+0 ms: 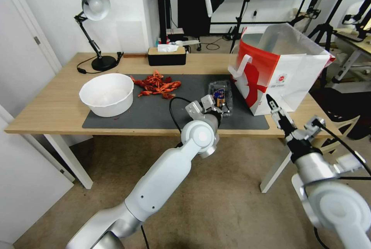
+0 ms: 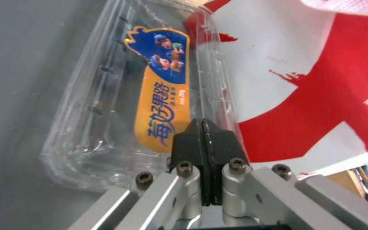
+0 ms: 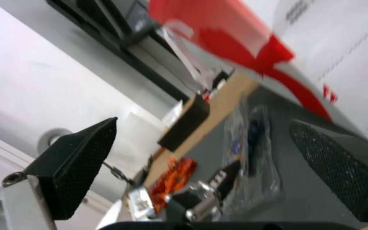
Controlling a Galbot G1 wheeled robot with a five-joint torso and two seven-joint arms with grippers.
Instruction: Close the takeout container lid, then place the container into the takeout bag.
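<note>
I see the big wooden worktop (image 1: 58, 106) with a dark mat. The takeout bag (image 1: 284, 73) stands open on it. The takeout container (image 1: 221, 96) lies just beside the bag. My left end effector (image 2: 203, 127) is pressed together at the lid (image 2: 120, 95). My right end effector (image 1: 270, 101) is spread apart near the bag.

Red-and-white takeout bag (image 1: 279, 73) upper right; clear lid (image 2: 120, 95) bearing orange-and-blue label (image 2: 160, 86); grey mat (image 1: 162, 111); white bowl (image 1: 107, 94) centre left; black tissue box (image 1: 166, 56).
</note>
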